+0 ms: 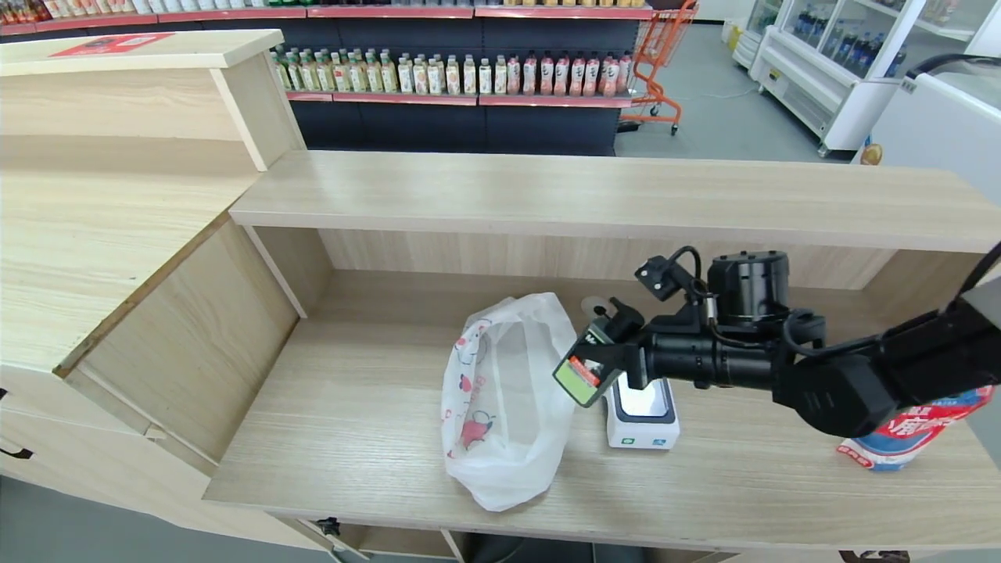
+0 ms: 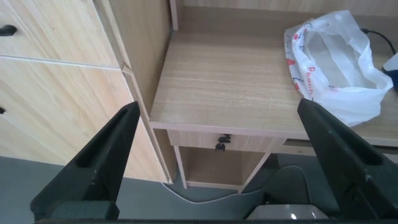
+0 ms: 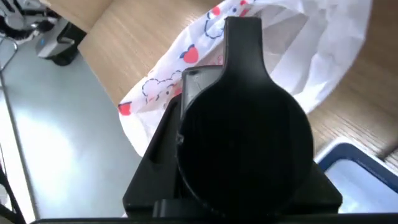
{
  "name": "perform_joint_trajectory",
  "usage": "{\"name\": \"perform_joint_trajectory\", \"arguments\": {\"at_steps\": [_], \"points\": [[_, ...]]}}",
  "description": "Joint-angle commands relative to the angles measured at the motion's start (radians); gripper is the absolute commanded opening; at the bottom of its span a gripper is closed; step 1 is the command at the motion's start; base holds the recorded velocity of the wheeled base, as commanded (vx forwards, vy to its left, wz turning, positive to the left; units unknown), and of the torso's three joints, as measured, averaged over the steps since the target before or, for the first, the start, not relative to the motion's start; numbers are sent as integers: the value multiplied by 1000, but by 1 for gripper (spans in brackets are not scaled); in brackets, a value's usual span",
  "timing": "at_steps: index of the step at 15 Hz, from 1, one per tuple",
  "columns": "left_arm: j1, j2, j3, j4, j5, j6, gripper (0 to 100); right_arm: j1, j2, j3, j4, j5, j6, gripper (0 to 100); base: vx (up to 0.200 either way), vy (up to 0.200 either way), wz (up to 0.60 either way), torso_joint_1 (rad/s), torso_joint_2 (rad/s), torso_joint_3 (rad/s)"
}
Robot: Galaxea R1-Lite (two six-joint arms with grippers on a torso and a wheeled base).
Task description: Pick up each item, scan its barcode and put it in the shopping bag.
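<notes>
Light wood counter (image 1: 352,422) is backed by a raised ledge (image 1: 610,191). Bev. bottles (image 1: 469,74) are lined up on dark shelving in bkgd, w/ an orange cart (image 1: 661,55) parked just beside. Glass-door coolers (image 1: 837,55) are set at right. A red sign (image 1: 113,43) is laid flat on the tall side unit. A key (image 2: 219,142) is seen under the counter edge.

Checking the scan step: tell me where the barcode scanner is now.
In the head view the scanner sits on the desk, just right of the shopping bag, under the right gripper and its green packet.
</notes>
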Motion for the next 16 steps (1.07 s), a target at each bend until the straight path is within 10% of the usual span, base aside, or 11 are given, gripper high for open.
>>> {"name": "perform_joint_trajectory", "arguments": {"at_steps": [1, 16], "points": [[2, 0, 0, 0, 0, 0, 100, 40, 135, -72, -10, 1, -22, 0, 0, 0, 0, 0, 0, 0], [1, 0, 0, 0, 0, 0, 100, 196, 506, -273, -250, -80, -506, 0, 0, 0, 0, 0, 0, 0]]}}
